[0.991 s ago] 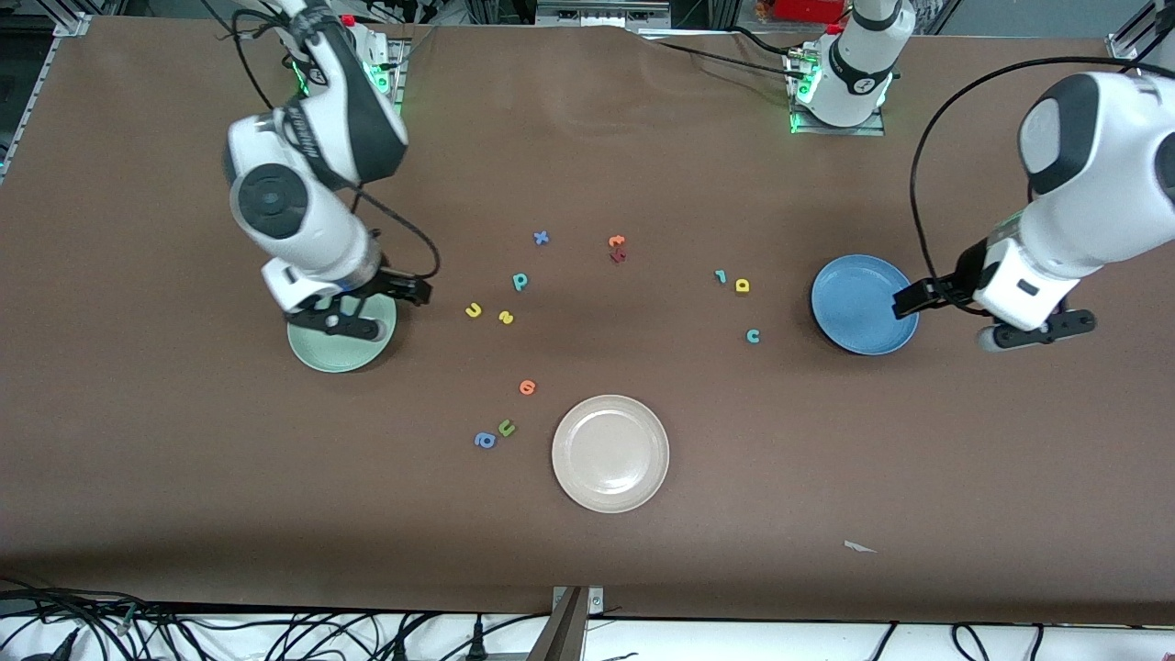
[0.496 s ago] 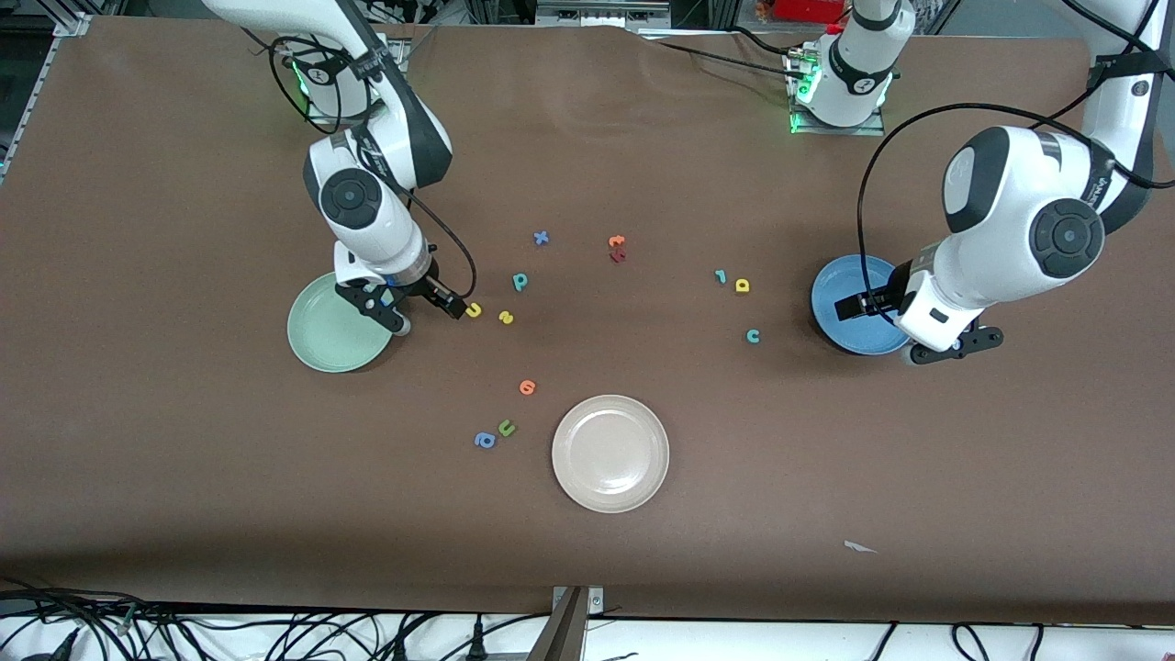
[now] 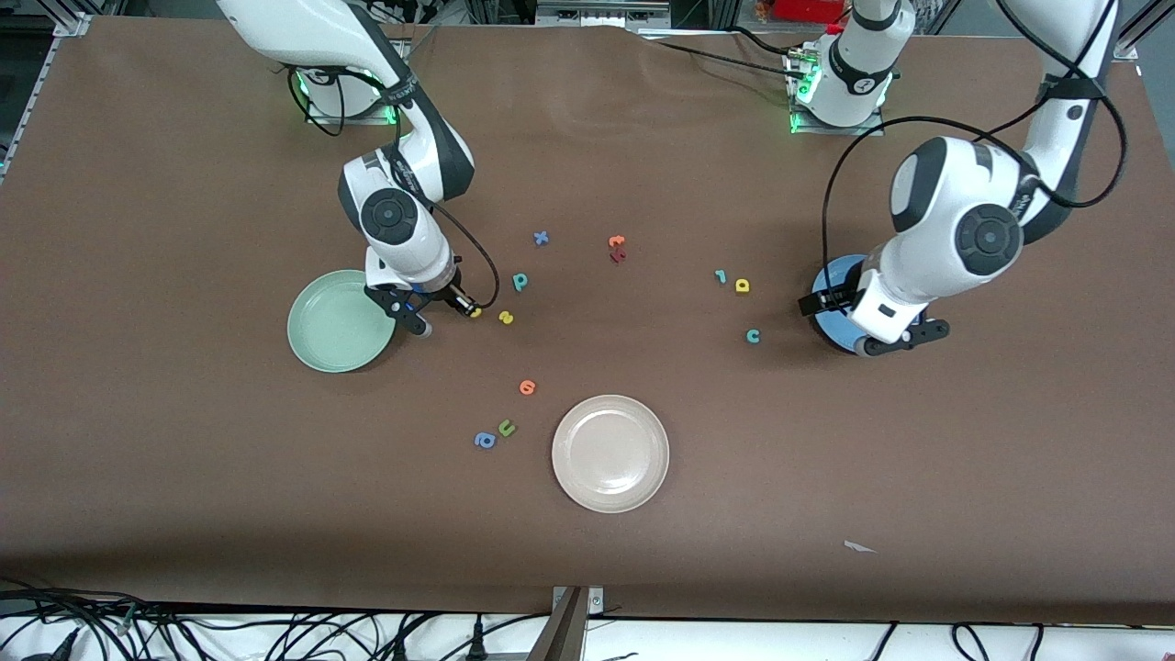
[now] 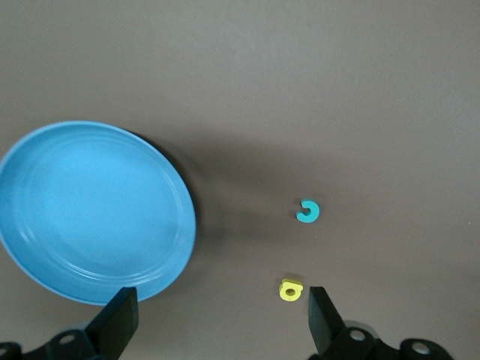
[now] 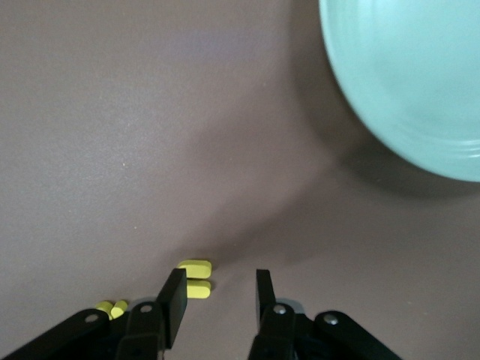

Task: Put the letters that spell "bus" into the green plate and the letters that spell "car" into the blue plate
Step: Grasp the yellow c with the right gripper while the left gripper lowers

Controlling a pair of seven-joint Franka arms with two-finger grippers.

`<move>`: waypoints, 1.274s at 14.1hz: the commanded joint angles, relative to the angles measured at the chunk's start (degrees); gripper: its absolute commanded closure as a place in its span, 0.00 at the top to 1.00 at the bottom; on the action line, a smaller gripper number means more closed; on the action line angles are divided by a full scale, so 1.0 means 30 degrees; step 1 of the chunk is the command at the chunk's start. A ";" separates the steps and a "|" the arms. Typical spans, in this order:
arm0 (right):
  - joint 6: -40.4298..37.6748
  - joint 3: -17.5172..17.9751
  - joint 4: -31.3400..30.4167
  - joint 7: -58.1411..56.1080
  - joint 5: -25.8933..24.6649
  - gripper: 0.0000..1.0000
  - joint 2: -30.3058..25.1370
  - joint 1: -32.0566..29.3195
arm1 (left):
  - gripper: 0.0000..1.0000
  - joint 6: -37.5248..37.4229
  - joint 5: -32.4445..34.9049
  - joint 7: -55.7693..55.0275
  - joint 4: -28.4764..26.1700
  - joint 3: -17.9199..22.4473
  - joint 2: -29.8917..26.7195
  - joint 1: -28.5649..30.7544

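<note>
My right gripper (image 3: 466, 308) (image 5: 219, 296) is low at the yellow u (image 3: 475, 313) (image 5: 195, 279). Its fingers are narrowed but apart over bare table, and the u lies just off one fingertip. The yellow s (image 3: 506, 318) (image 5: 111, 307) and teal b (image 3: 520, 281) lie close by, with the green plate (image 3: 330, 330) (image 5: 420, 75) beside the gripper. My left gripper (image 3: 815, 302) (image 4: 219, 322) hangs open over the blue plate's (image 3: 837, 275) (image 4: 90, 210) edge. The yellow a (image 3: 742, 285) (image 4: 291, 289), teal c (image 3: 753, 336) (image 4: 307, 211) and teal r (image 3: 721, 275) lie beside that plate.
A cream-white plate (image 3: 610, 453) sits nearest the front camera. Stray letters lie about: a blue x (image 3: 542, 238), two orange-red ones (image 3: 617, 248), an orange one (image 3: 527, 387), an olive u (image 3: 506, 427) and a blue a (image 3: 485, 441).
My right gripper went from over the green plate to the yellow u and its jaws narrowed. My left arm swung in across the blue plate toward the a and c.
</note>
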 commanded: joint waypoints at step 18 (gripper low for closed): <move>0.2120 -0.0052 0.0197 0.0752 -0.0260 0.13 0.1379 0.0722 | 1.00 0.4080 0.0164 -0.3519 -0.2615 -0.1847 0.1510 -0.0402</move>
